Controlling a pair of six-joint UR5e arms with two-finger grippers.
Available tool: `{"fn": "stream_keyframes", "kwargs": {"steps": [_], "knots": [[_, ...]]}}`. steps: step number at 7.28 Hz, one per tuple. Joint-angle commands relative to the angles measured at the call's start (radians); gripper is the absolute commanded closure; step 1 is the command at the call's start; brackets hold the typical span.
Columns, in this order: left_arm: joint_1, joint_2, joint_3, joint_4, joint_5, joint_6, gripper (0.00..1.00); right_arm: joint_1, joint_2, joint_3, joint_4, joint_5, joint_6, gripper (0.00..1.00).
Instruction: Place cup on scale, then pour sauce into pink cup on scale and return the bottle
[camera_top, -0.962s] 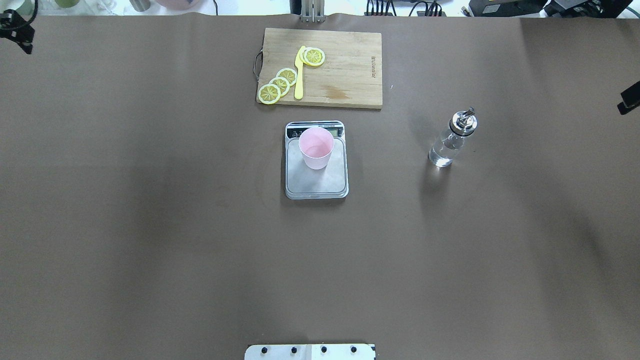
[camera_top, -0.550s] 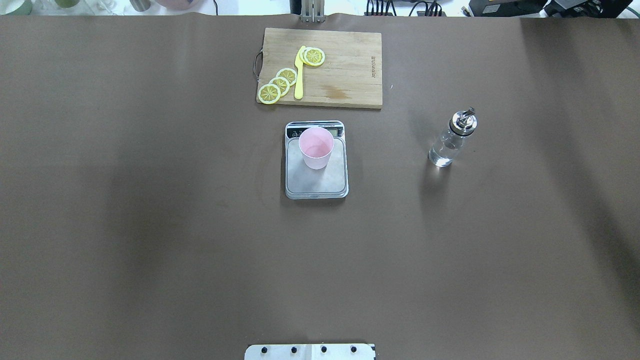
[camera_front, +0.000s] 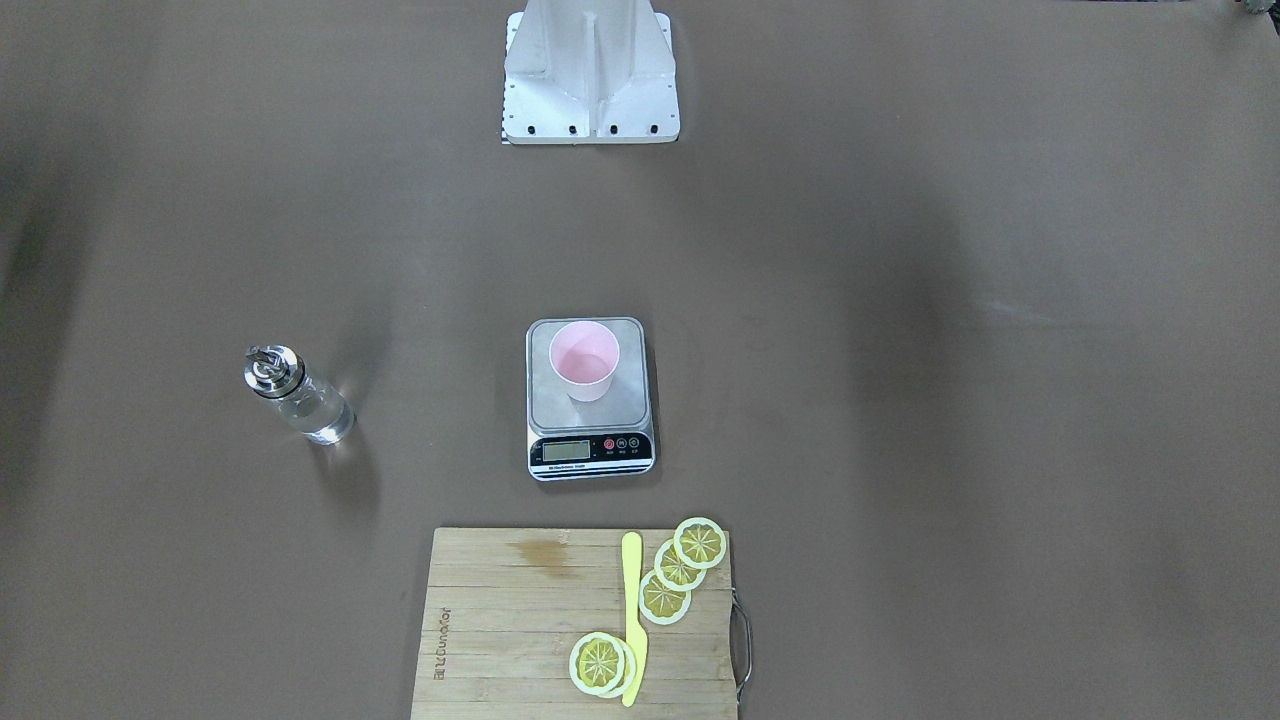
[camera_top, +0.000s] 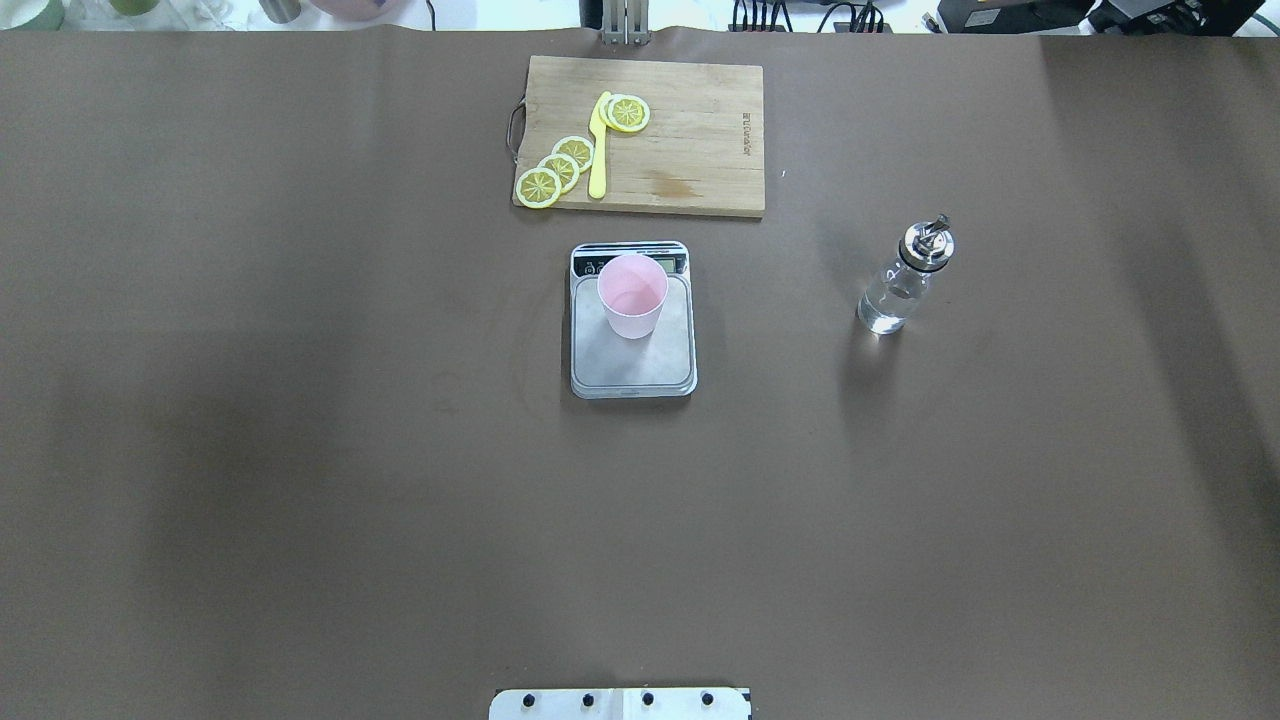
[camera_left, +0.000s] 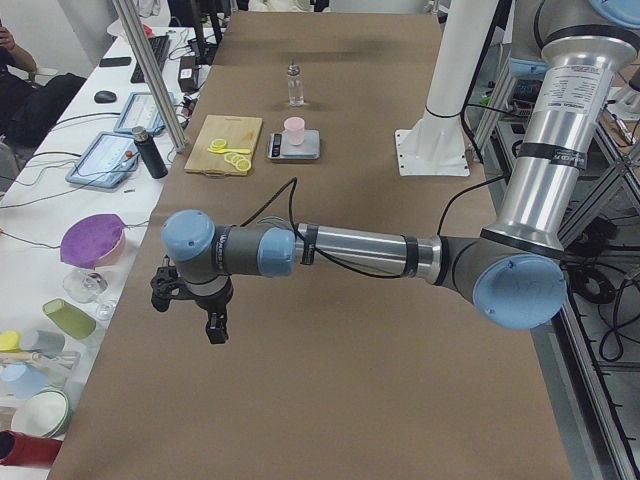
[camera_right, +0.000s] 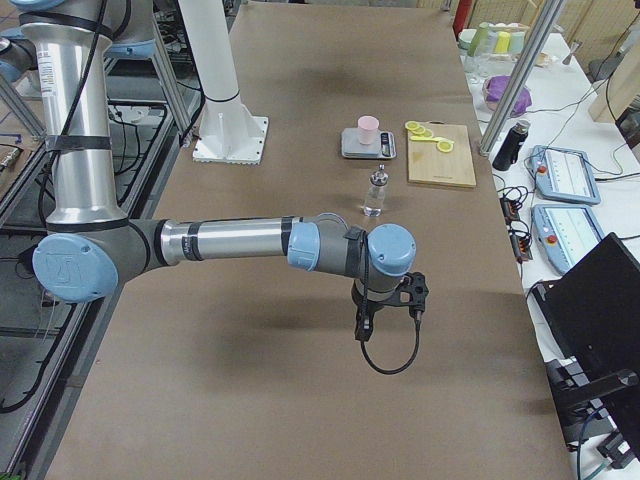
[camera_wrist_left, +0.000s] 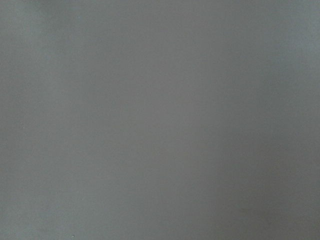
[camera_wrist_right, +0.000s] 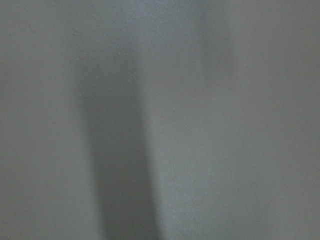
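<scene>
The pale pink cup (camera_top: 632, 295) stands upright on the steel platform of the scale (camera_top: 640, 368), toward its display end; it also shows in the front view (camera_front: 584, 362). The clear glass bottle (camera_top: 900, 285) with its metal pourer cap stands upright on the table to the right of the scale, with clear liquid in it. Neither gripper shows in the overhead or front view. The left gripper (camera_left: 190, 315) hangs over the table's left end, far from the scale. The right gripper (camera_right: 385, 315) hangs over the right end, beyond the bottle. I cannot tell whether either is open or shut.
A wooden cutting board (camera_top: 690, 140) lies behind the scale, with several lemon slices (camera_top: 560, 170) and a yellow knife (camera_top: 598, 150) on it. The robot's base plate (camera_top: 620, 703) is at the near edge. Both wrist views show only brown table cover.
One second ago the left gripper showed at the overhead view's top-left edge and the right gripper at its right edge. Both have moved outward, out of that view. Cup, scale and bottle have not moved.
</scene>
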Motion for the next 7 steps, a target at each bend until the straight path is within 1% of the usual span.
{"fn": "stream_keyframes", "kwargs": {"steps": [1,7], "knots": [[-0.001,0.025,-0.004,0.001,0.003,-0.002,0.02,0.018,-0.006,0.007,0.001,0.003,0.0,0.0],[-0.001,0.028,0.007,0.001,0.003,-0.005,0.02,0.018,-0.01,0.005,0.001,0.006,0.001,0.0]]}}
